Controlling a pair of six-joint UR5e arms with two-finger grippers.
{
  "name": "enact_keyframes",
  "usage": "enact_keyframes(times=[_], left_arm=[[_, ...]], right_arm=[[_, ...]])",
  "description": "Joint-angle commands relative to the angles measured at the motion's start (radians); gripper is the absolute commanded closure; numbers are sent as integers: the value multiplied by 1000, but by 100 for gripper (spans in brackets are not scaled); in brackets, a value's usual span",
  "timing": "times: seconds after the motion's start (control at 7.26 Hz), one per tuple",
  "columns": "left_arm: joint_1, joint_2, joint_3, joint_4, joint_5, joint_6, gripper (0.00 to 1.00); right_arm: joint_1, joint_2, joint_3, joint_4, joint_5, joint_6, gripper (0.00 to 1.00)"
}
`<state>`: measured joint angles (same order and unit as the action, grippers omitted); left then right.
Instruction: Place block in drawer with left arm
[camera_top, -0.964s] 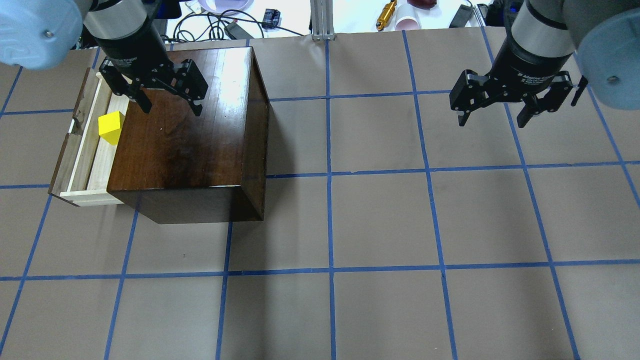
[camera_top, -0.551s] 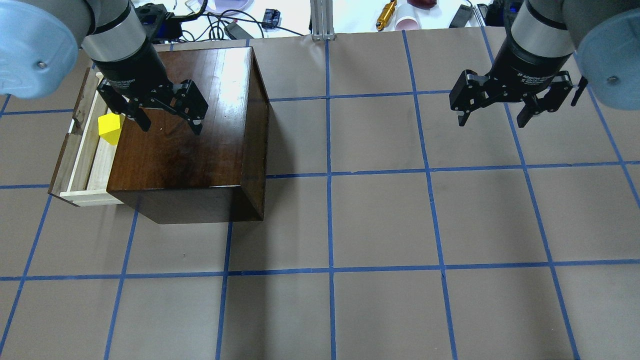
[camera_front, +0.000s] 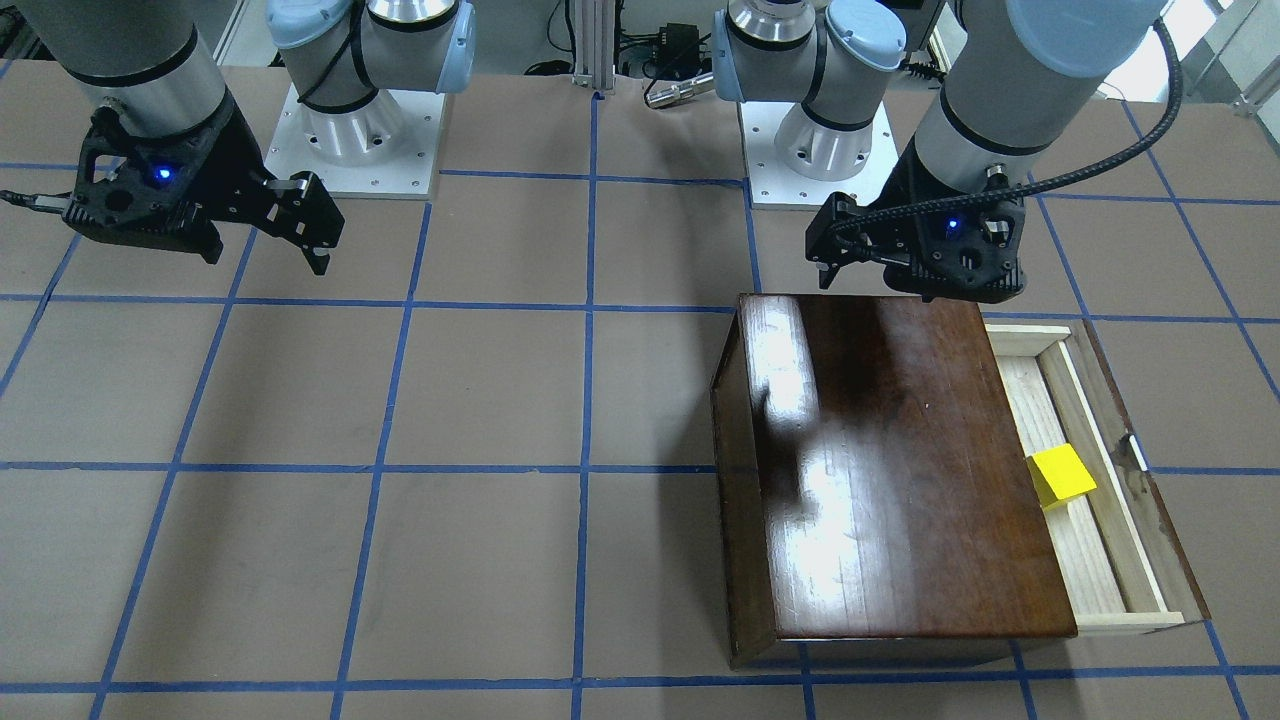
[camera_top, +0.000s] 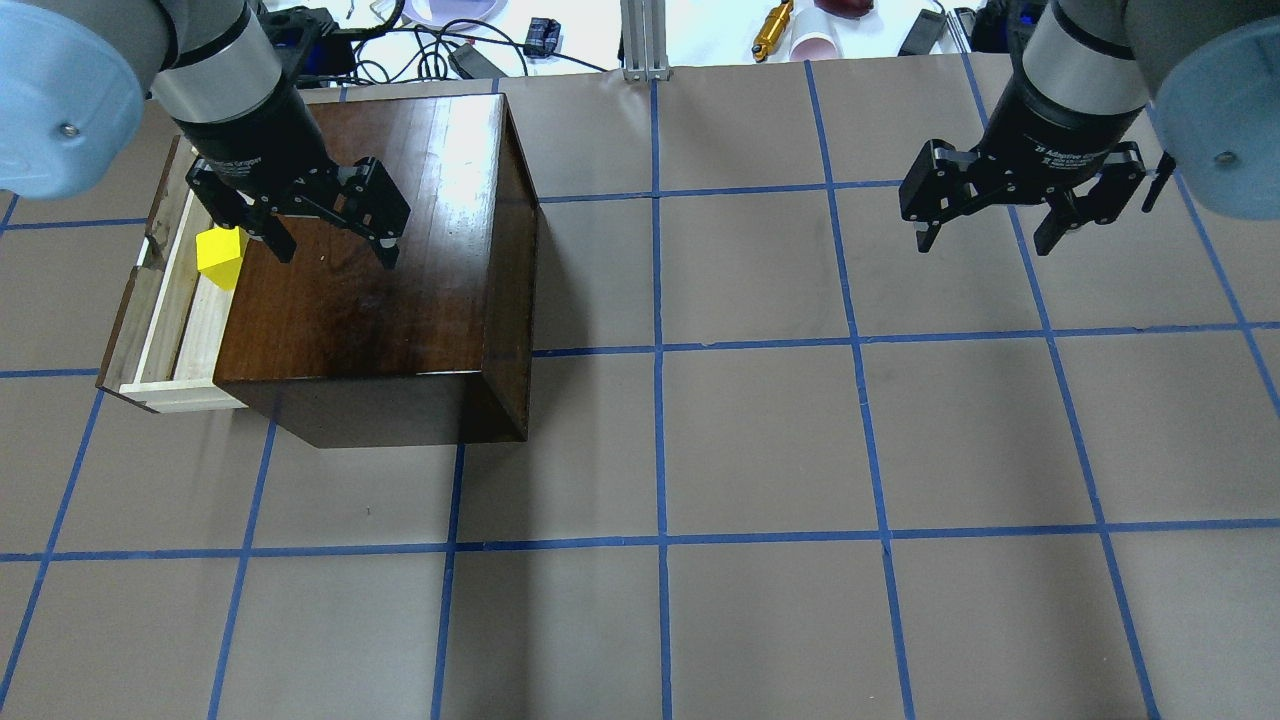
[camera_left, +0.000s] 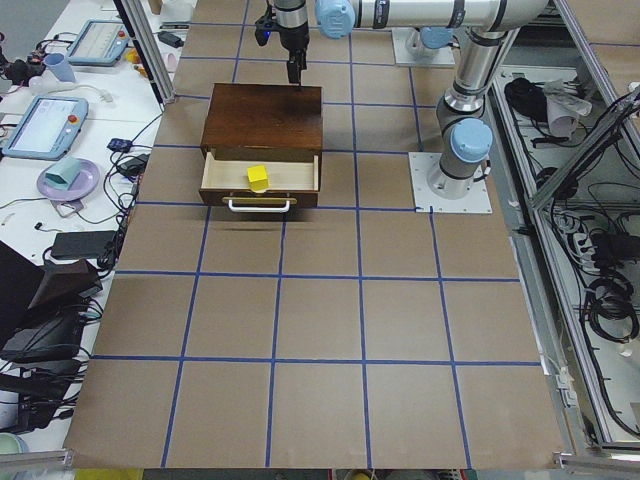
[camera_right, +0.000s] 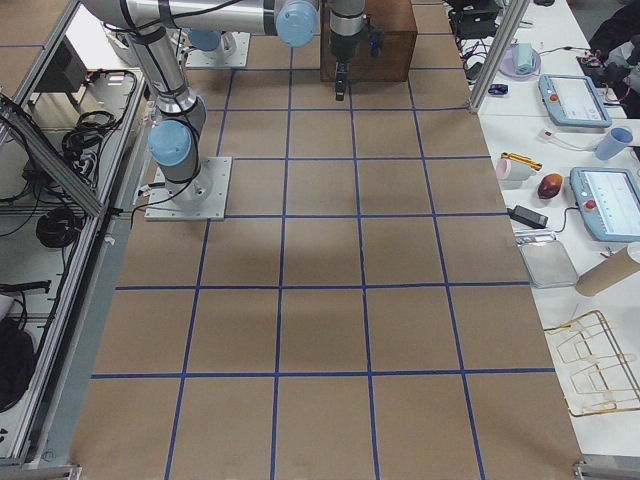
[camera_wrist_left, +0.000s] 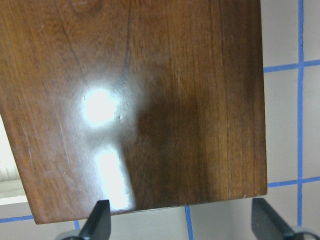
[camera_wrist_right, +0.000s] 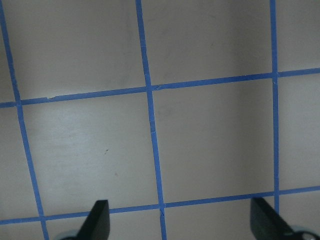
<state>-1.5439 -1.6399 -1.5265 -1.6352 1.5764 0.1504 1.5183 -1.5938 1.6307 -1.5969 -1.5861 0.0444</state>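
From overhead, the left gripper (camera_top: 335, 254) hangs spread, holding nothing, above the box (camera_top: 400, 320). The block (camera_top: 222, 256) lies in the pulled-out drawer (camera_top: 165, 315), just beside the box's edge. The right gripper (camera_top: 985, 245) gapes above the table (camera_top: 760, 440). The left-end view shows the drawer's handle (camera_left: 260, 205).

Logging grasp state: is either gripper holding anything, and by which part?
Nothing is held. The left gripper is open above the box, the right gripper open over the table; the block lies in the drawer.
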Motion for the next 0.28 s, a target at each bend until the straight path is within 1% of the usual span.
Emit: enact_keyframes(times=[0.0,0.14], left_arm=[[1,0,2,0,0,0,0],[1,0,2,0,0,0,0]], right_arm=[[0,0,0,0,0,0,0],[0,0,0,0,0,0,0]])
